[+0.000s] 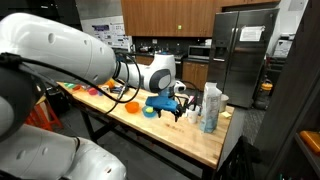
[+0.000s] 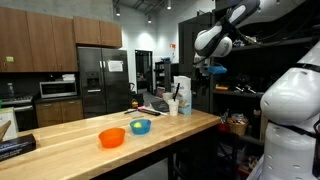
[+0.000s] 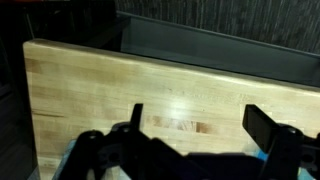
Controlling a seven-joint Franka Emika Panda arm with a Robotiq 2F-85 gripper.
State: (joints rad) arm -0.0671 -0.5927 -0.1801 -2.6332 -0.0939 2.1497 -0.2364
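Note:
My gripper (image 3: 198, 126) hangs open above bare butcher-block table (image 3: 90, 90), with nothing between its two black fingers (image 3: 137, 116). In an exterior view the gripper (image 1: 171, 112) hovers over the table (image 1: 190, 140) between a blue bowl (image 1: 150, 112) and a cluster of containers (image 1: 210, 106). An orange bowl (image 1: 130, 107) sits just beyond the blue one. From the opposite side, the gripper (image 2: 214, 70) is raised well above the table's end, beyond the containers (image 2: 181, 98); the orange bowl (image 2: 112, 137) and blue bowl (image 2: 140, 126) lie nearer the camera.
Small pink and orange items (image 1: 90, 90) lie at the table's far end. A steel refrigerator (image 1: 240, 55) and kitchen cabinets stand behind. The table edge (image 3: 200, 70) drops to a dark floor in the wrist view. A black object (image 2: 15, 147) rests on the table's near corner.

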